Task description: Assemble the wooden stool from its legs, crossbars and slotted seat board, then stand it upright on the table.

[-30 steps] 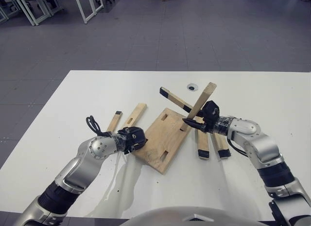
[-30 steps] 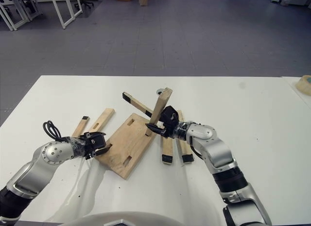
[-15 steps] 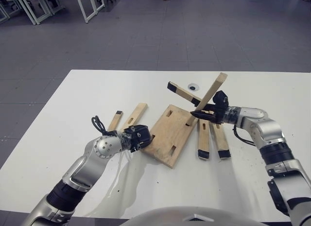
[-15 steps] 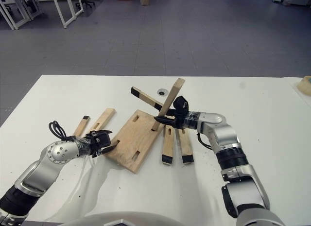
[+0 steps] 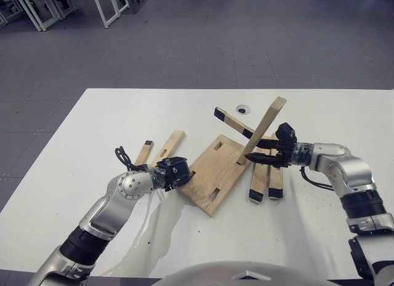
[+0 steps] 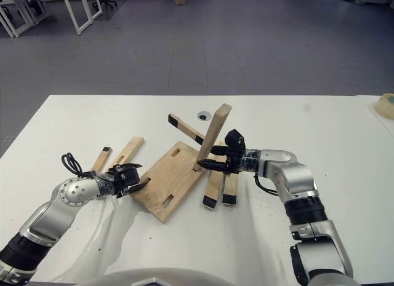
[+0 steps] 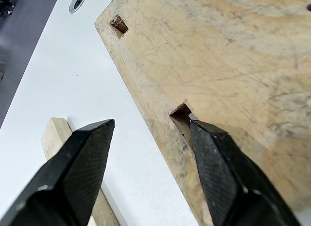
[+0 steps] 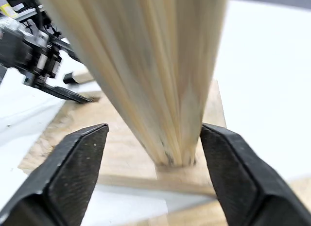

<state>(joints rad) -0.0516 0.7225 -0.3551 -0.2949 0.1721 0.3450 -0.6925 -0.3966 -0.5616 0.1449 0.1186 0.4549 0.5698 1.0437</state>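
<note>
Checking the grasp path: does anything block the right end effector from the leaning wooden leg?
Nothing visible does: the open right end effector straddles the leaning pale wooden leg just above the slotted wooden seat board.

I see a white bench (image 5: pixel 86 132) with the slotted seat board (image 5: pixel 212 175) lying at its middle. Left of the board, a black-tipped stick (image 5: pixel 144 153) and a plain slat (image 5: pixel 170 144) lie side by side. Just right of the board, an inner leg (image 5: pixel 258 181) and an outer leg (image 5: pixel 275 182) lie parallel, their black tips towards the near edge. A round cable hole (image 5: pixel 242 107) sits farther back.
</note>
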